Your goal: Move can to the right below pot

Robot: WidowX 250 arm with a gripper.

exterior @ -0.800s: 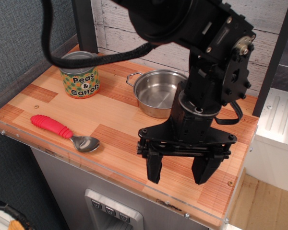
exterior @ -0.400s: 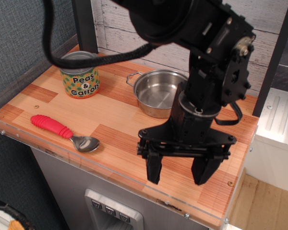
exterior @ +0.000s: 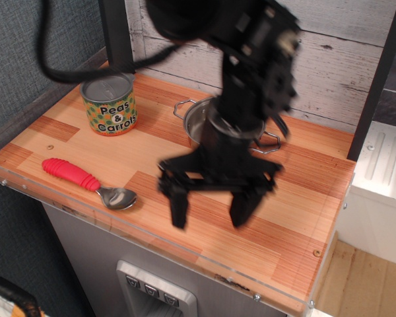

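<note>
While spread wide, the fingers (exterior: 179, 206) hold nothing.

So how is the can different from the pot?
The can wears a green and orange label with words; the pot is bare shiny metal. The can has a closed lid on top; the pot is open. The pot has small loop handles; the can has none. The can is in plain sight, while the arm hides much of the pot. Both are round and stand upright on the table.
</note>
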